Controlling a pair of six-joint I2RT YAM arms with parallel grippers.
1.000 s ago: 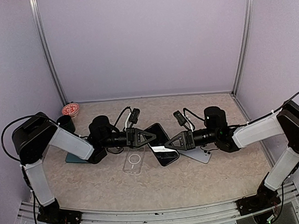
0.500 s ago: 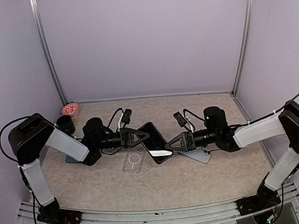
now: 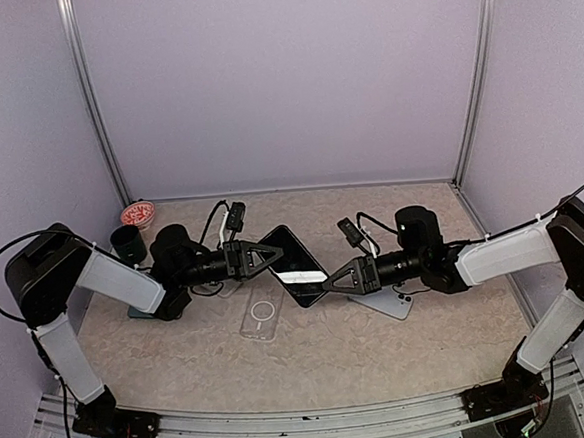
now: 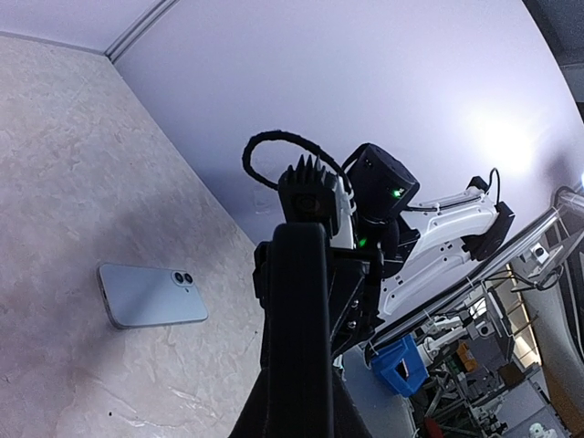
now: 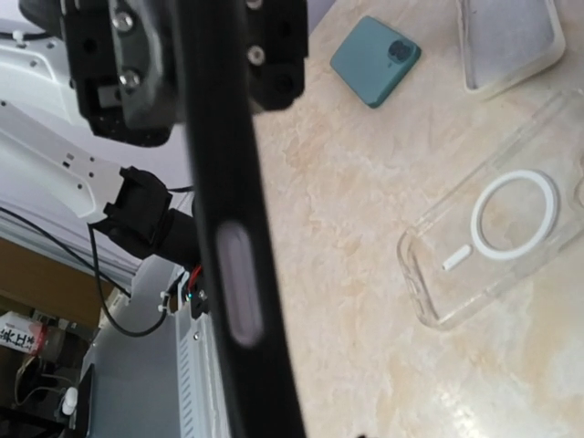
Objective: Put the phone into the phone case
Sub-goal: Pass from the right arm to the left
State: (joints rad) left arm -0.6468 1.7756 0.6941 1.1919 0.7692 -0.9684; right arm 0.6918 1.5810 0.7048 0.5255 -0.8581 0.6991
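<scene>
Marbled table [image 3: 382, 358]: clear phone case [image 3: 262, 313], pale-blue phone [image 3: 396, 303], teal phone [image 5: 374, 59]

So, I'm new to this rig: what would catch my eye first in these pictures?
A black phone in the middle, gripped by the left gripper, with the right gripper open around its other end. Just nearer the arm bases, a clear case with a white ring lies flat.

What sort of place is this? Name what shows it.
Most likely a robotics lab test cell: plain lilac walls on aluminium posts box in a marble-patterned table, left arm holds a black phone at right arm's open gripper, and workshop clutter shows beyond.
</scene>
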